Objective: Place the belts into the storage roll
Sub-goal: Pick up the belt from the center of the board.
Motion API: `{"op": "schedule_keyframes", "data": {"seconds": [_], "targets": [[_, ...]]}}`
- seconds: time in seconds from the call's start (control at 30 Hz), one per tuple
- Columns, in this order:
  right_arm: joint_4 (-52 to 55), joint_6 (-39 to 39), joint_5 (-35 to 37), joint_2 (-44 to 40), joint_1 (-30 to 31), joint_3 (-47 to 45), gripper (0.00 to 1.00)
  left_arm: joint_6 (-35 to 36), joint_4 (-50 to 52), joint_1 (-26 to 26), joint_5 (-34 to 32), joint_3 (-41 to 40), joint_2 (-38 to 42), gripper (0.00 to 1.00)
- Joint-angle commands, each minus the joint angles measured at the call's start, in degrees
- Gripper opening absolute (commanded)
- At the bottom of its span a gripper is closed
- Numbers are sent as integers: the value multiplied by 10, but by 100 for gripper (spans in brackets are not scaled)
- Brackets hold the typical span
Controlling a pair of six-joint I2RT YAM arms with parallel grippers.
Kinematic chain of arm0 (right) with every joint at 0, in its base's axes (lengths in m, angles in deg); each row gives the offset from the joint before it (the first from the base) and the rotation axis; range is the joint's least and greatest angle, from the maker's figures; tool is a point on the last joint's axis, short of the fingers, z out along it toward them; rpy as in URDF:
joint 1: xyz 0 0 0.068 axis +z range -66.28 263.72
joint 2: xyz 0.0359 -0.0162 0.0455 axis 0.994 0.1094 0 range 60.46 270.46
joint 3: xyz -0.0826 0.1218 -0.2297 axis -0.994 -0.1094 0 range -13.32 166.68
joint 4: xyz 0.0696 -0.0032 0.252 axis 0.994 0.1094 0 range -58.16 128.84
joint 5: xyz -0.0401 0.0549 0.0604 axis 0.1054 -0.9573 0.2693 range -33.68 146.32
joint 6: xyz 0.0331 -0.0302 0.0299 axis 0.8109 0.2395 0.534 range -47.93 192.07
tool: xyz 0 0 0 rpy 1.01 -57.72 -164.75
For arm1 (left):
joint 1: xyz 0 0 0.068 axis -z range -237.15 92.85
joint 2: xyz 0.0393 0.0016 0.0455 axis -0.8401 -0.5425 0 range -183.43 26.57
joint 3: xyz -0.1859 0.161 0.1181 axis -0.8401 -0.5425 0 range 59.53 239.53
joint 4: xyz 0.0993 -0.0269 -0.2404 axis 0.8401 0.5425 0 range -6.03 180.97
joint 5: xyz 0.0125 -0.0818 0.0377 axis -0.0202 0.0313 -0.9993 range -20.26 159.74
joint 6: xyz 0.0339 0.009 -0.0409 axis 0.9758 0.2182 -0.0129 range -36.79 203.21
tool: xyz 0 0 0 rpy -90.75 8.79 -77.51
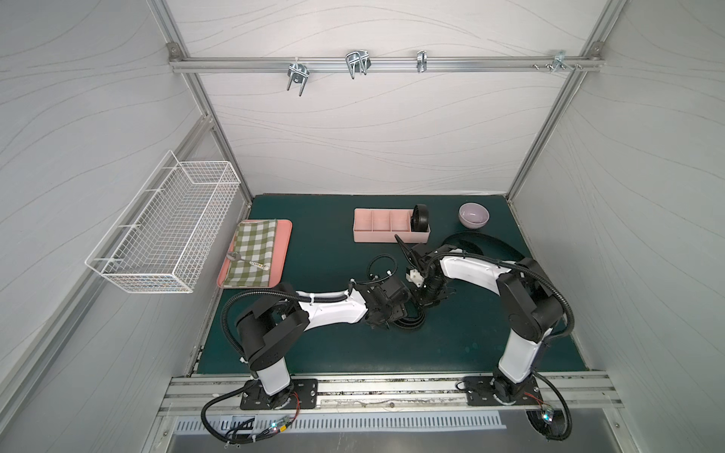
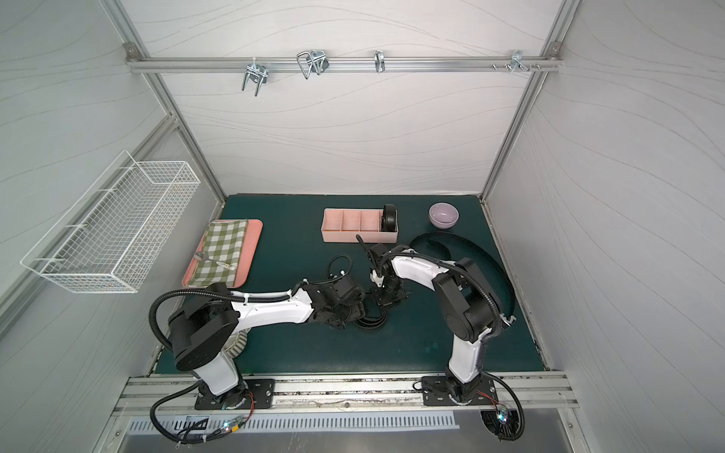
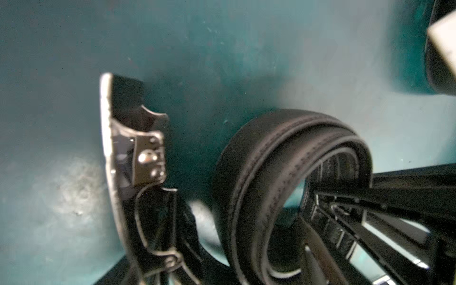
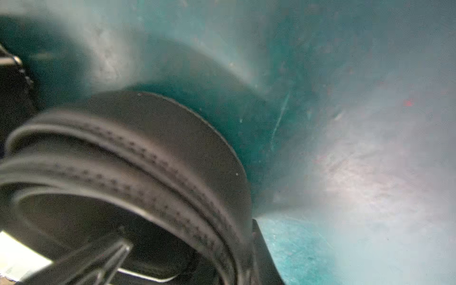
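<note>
Both top views are bright and even, lit from overhead off white walls, and the frame rails bow toward the edges. Soft shadows sit on the green mat [image 1: 333,353] beneath my arms. In my left wrist view the stitching on the coiled belt [image 3: 259,153] is readable, the mat is blurred with a pale glare patch, and highlights glint on my left finger [image 3: 138,158]. My right wrist view is soft throughout, with the belt smeared, washed-out glare and a dark shadow ringing the coil.

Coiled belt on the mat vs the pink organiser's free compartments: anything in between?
No object lies on the mat between the coiled belt and the organiser. Only both arms' grippers and the left arm's cable loop hang over that line. The end compartment already holds another coil; the other three look free.
</note>
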Motion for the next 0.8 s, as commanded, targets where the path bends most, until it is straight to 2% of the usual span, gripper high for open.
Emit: {"op": "schedule_keyframes", "data": {"seconds": [0.0,0.27,0.37,0.47,0.57,0.77], "targets": [[37,1,-15,1,16,-21,2,14,13,-4,-2,29,-28,67],[48,1,-6,1,25,-14,2,75,86,-11,-1,88,-74,50],[51,0,-8,4,26,-12,3,89,94,-13,0,90,-78,40],[49,0,-14,5,26,-9,4,106,110,-13,-2,98,-84,26],[49,1,-20,4,26,-7,4,115,116,-14,0,100,-91,18],[55,0,-23,0,26,-3,4,128,121,-15,12,112,-114,16]]}}
